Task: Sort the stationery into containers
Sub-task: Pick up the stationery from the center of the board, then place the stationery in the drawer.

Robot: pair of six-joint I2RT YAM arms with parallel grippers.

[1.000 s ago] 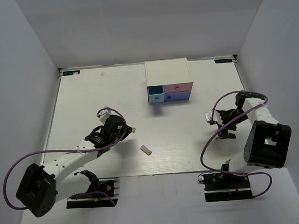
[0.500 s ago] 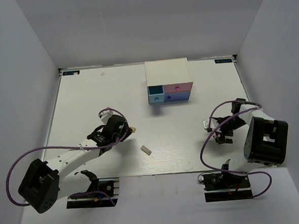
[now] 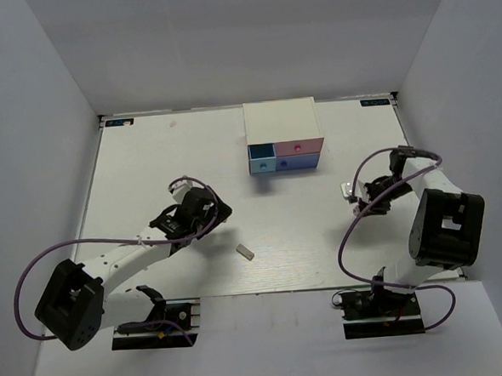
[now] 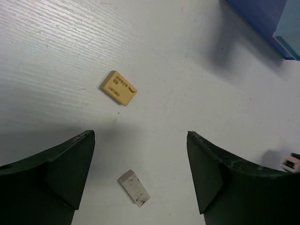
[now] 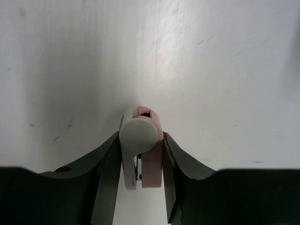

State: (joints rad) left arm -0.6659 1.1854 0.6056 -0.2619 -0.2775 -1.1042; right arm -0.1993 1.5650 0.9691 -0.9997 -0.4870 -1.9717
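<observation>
**Left gripper [image 4: 139,145].** My left fingers [image 4: 65,168] are spread wide and hold nothing. The tan eraser [image 4: 118,87] lies flat on the table [image 4: 56,42], ahead of the open jaws and clear of both pads. The grey eraser [image 4: 134,187] lies between the pads, nearer the wrist, and touches neither. I judge that the jaws stand wide so that either block can be straddled without being pushed aside.

**Left arm pose.** In the top view the arm reaches diagonally from its base at the near left toward the table centre. The wrist is pitched down, so its camera looks at the surface at a slant. A corner of the light blue drawer [image 4: 288,28] shows at the upper right edge, well apart from both erasers.

**Right gripper [image 5: 140,154].** My right fingers [image 5: 105,164] pinch the pink-white stapler [image 5: 138,133], one pad on each long side. The stapler's rounded end projects forward of the tips. The pinch across the narrow width is probably there to stop the stapler from twisting. Whether it has left the table I cannot tell.

**Right arm pose.** The arm is folded close to its base, with the gripper low over the right side of the table and pointing inward.

**Destination.** The drawer unit [image 3: 281,118] stands at the far centre, well apart from both grippers. Both erasers and the stapler remain outside it.
</observation>
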